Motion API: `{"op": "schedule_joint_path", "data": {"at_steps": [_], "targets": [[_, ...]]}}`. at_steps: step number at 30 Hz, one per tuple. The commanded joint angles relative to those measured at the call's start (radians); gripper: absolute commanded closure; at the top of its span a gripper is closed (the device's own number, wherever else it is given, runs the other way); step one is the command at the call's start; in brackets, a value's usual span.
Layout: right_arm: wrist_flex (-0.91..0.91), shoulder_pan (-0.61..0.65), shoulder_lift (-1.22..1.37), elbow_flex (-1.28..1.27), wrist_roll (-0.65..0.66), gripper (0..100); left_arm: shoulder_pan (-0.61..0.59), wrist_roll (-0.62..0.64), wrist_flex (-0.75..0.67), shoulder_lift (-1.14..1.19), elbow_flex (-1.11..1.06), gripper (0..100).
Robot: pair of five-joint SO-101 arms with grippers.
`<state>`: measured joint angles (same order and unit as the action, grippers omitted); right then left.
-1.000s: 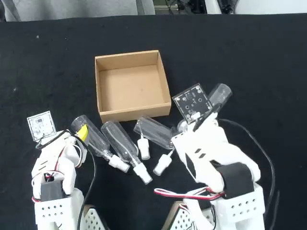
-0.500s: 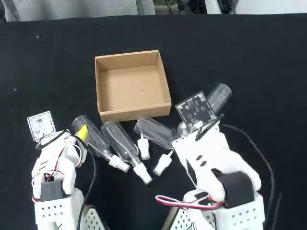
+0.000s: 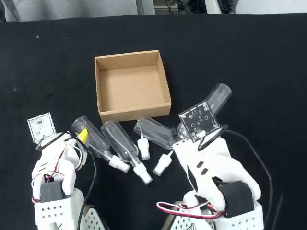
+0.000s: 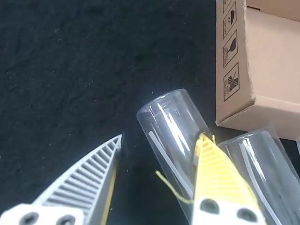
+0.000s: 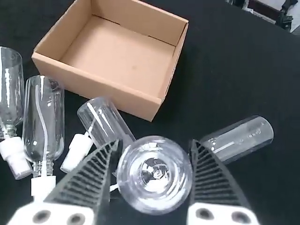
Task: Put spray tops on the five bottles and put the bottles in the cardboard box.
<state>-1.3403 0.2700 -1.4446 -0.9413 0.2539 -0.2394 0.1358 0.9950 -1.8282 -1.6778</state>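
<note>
Beside the box (image 3: 134, 113), right hand (image 5: 154, 143) apparently clasps bottle (image 5: 154, 174).

Bench (image 3: 268, 57) covered in plain black. Cardboard box (image 3: 134, 114) left plain brown, small black symbols printed on one wall. Clear plastic used for bottles (image 3: 122, 140), white for spray tops (image 3: 143, 173). Left hand (image 4: 160, 140): one finger yellow, other grey, ribbed. Right hand (image 5: 154, 140): black, ribbed, white-based. Arms (image 3: 211, 163) moulded white.
</note>
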Motion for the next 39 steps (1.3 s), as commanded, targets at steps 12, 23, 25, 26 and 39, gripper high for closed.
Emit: {"op": "schedule_joint_path", "data": {"at_steps": [12,23,25,26,39], "targets": [[0.077,0.014,-0.013,-0.076,-0.009,86.4,-0.005,-0.109,0.002,0.000,0.048,77],[0.135,0.014,-0.015,-0.137,-0.011,86.4,-0.005,-0.272,0.012,0.000,0.074,77],[0.135,0.014,-0.015,-0.137,-0.011,86.4,-0.004,-0.276,0.011,0.000,0.076,77],[0.135,0.014,-0.015,-0.137,-0.011,86.4,-0.002,-0.276,0.005,0.000,0.076,77],[0.130,0.014,-0.015,-0.139,-0.011,86.4,-0.047,-0.279,0.006,0.000,0.142,85]]}}
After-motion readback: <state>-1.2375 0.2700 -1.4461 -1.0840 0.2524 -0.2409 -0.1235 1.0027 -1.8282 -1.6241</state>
